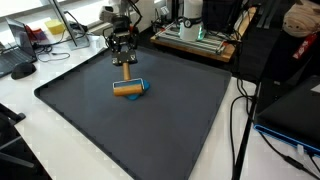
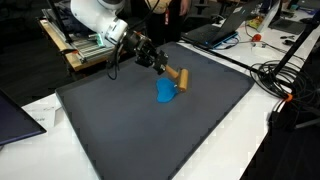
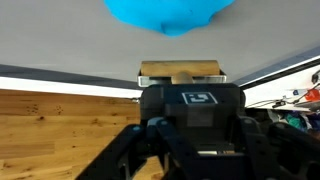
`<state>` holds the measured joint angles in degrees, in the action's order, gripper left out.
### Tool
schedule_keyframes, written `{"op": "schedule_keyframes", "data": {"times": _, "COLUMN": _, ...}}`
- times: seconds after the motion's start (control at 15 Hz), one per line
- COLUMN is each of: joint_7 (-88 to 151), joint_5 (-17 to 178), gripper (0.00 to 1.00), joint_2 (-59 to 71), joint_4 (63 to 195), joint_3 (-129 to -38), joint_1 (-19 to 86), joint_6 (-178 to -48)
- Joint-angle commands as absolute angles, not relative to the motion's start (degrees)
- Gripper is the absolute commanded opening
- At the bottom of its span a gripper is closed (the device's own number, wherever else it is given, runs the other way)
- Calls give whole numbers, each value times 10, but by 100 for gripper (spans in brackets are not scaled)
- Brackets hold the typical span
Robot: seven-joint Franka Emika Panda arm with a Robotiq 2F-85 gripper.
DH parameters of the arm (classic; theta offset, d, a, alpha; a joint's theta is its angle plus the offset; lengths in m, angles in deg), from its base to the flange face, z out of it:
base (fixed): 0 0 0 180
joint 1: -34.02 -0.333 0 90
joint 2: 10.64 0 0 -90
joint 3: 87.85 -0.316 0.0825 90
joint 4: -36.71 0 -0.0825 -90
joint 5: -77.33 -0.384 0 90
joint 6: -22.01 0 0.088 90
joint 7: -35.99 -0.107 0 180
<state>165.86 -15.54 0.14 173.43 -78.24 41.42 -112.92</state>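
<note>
White table point(image 1: 40, 140) all round, and on it the big dark mat point(image 1: 150, 130) that fills most of both exterior views. The white arm point(image 2: 95, 15) reaches in from the mat's back edge, bent over, with the gripper point(image 1: 123, 55) low above the mat, a little in from that edge. The jaws are clamped on the wooden handle of a roller, and the wrist view confirms it: the handle's rounded end point(image 3: 180, 72) sits right between the fingers, just past the black gripper body. Now the axis. In an exterior view the handle point(image 2: 178, 76) runs straight out from the gripper, with its long axis along the line of the fingers. It points away from the arm and out toward the middle of the mat. Its held end is up at the jaws and its free end is down near the mat surface, though I cannot tell whether it touches. Near that free end is a small blue thing point(image 2: 167, 92) on the mat, with a clear gap between it and the wood. The wrist view shows its rounded blue edge point(image 3: 170, 12) dead ahead of the roller. It is neither joined to the roller nor touching it.
</note>
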Motion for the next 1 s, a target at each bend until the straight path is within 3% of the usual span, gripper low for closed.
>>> {"op": "schedule_keyframes", "data": {"times": 0.0, "joint_7": 1579, "joint_5": -101, "gripper": 23, "joint_2": -100, "joint_4": 1789, "joint_3": -790, "joint_1": 397, "joint_6": -1170}}
{"op": "schedule_keyframes", "data": {"times": 0.6, "joint_7": 1193, "joint_5": 191, "gripper": 23, "joint_2": -236, "joint_4": 1835, "joint_3": -858, "joint_1": 380, "joint_6": -1275}}
{"op": "schedule_keyframes", "data": {"times": 0.93, "joint_7": 963, "joint_5": 368, "gripper": 23, "joint_2": -260, "joint_4": 1840, "joint_3": -996, "joint_1": 559, "joint_6": -1193}}
